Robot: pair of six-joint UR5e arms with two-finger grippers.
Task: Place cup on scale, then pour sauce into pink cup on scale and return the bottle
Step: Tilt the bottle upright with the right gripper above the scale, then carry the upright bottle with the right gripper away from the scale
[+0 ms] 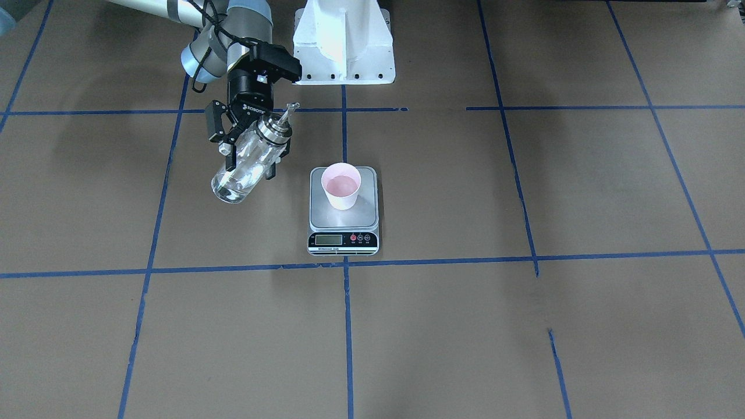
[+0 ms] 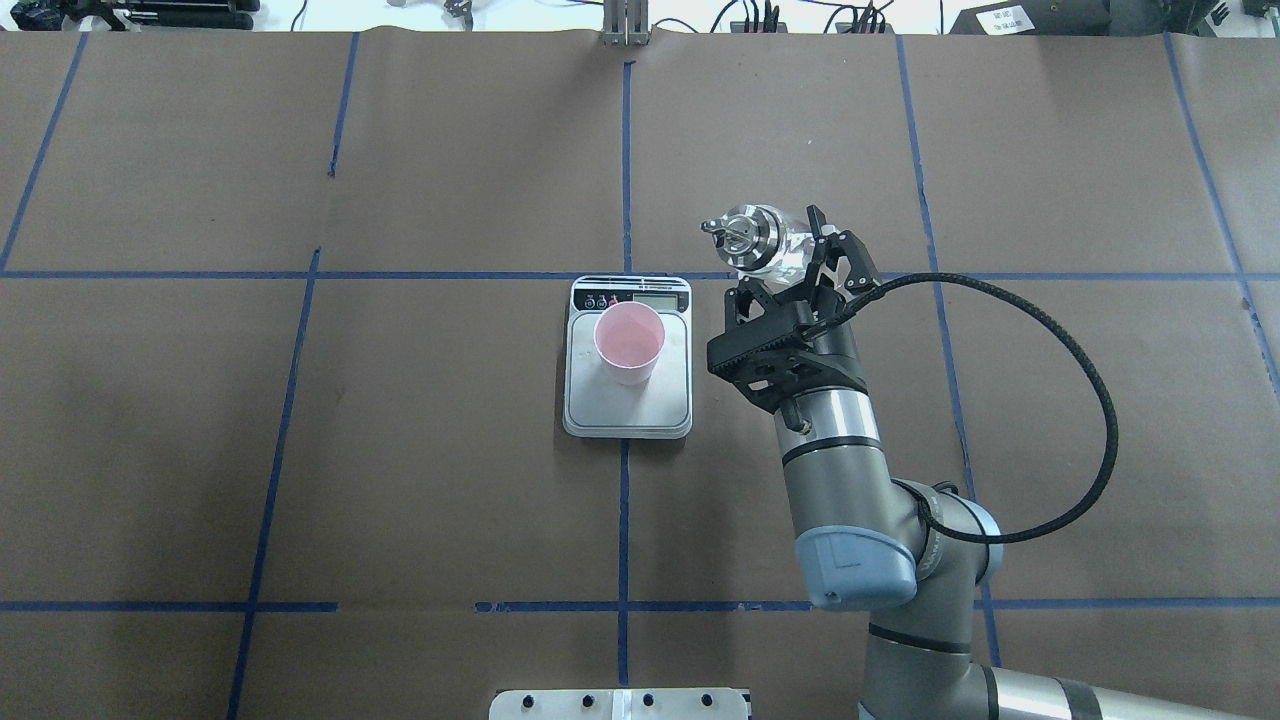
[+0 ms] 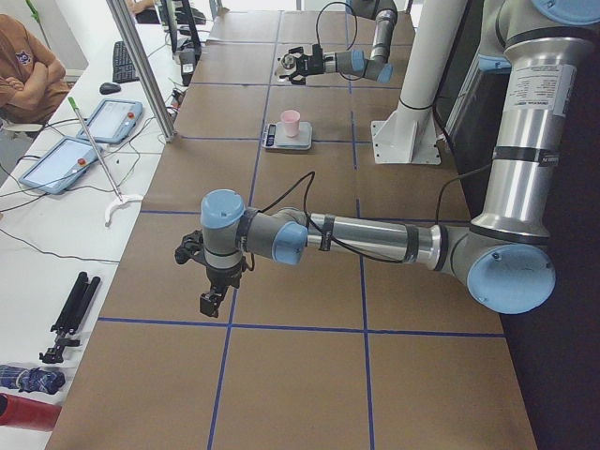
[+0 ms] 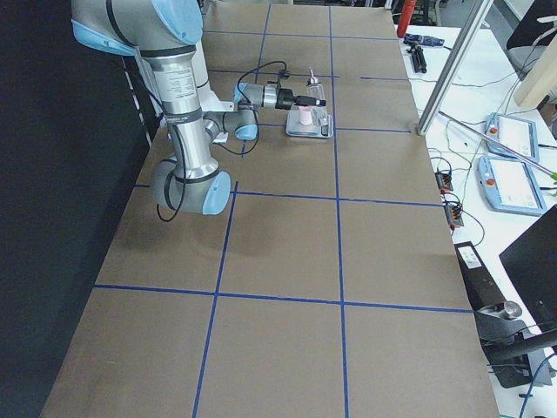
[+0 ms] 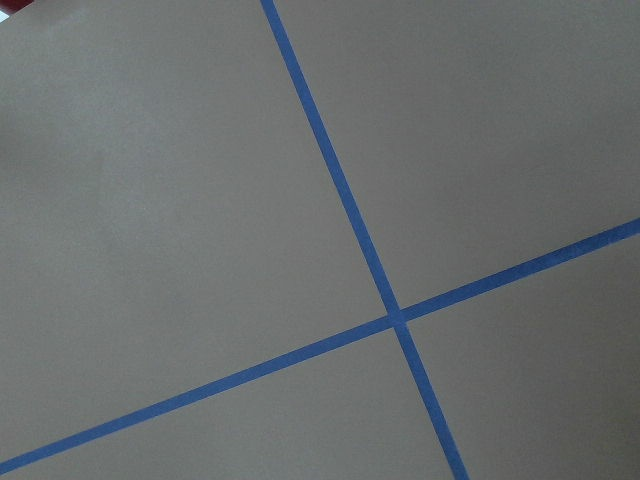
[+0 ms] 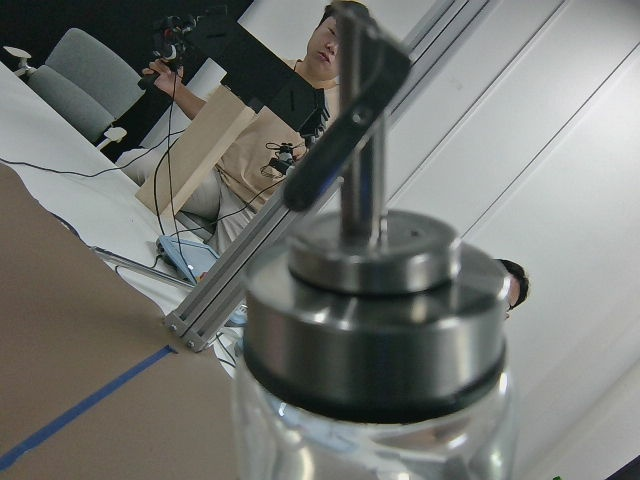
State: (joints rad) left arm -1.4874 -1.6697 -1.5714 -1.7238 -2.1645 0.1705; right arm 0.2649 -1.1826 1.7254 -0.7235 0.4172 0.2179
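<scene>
The pale pink cup (image 1: 341, 185) stands upright on the silver scale (image 1: 343, 220), near its middle; both also show in the overhead view, cup (image 2: 628, 342) and scale (image 2: 628, 412). My right gripper (image 1: 249, 150) is shut on the clear glass bottle (image 1: 247, 163) and holds it tilted above the table beside the scale. In the overhead view the gripper (image 2: 800, 262) holds the bottle (image 2: 762, 238) right of the scale, its spout clear of the cup. The sauce is barely visible. My left gripper (image 3: 212, 298) hovers far off; it is open.
The white robot base mount (image 1: 343, 41) stands behind the scale. A black cable (image 2: 1095, 400) loops off the right arm. Blue tape lines (image 5: 350, 220) cross the brown table. Operators and tablets (image 3: 112, 120) sit at the side bench.
</scene>
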